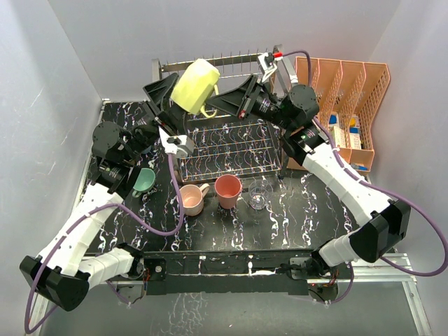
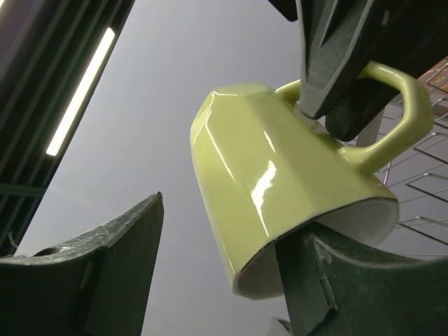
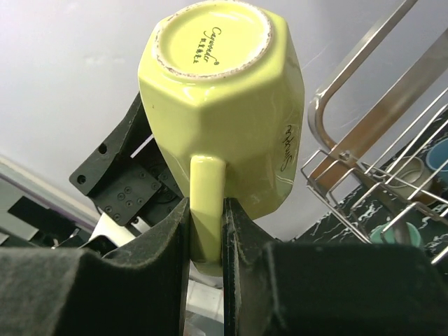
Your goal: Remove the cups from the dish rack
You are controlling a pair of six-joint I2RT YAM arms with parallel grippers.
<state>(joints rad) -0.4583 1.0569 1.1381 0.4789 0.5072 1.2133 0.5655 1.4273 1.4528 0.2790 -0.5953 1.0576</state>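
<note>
The pale yellow mug [image 1: 196, 85] hangs upside down in the air above the left end of the chrome dish rack [image 1: 231, 150]. My right gripper [image 1: 214, 105] is shut on its handle [image 3: 206, 203], base up in the right wrist view. My left gripper [image 1: 168, 92] is open at the mug's mouth: in the left wrist view one finger [image 2: 329, 280] sits at the rim of the mug [image 2: 280, 189], and the other finger [image 2: 119, 259] stands well apart. The teal-green cup [image 1: 144, 180], peach-pink mug [image 1: 191, 199], salmon-red cup [image 1: 228, 191] and clear glass [image 1: 258, 197] stand on the table.
The orange mesh organiser [image 1: 350, 91] stands at the back right, beside the rack. The rack's shiny side frame [image 3: 350, 91] is close to the right of the mug. Small cups show blurred through the wires [image 3: 420, 168].
</note>
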